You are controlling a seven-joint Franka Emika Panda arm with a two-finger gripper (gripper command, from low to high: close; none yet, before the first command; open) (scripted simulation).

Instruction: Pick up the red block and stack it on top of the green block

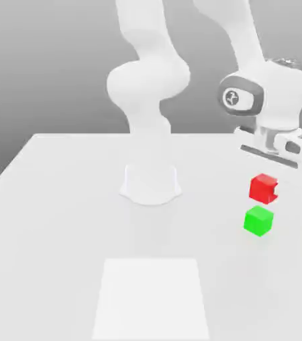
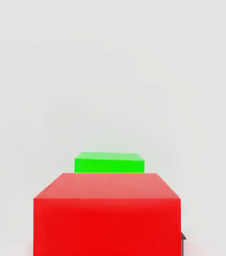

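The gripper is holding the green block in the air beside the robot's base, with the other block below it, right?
Not quite: the gripper is holding the red block; the green block is below it, as the exterior view shows.

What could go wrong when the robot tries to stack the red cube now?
The red cube, held in the gripper over the green cube, might be let go off-center and topple. It looks about the same size as the green cube, so its edges may overhang if it is off-center. Lowering it off-line could nudge the green cube away.
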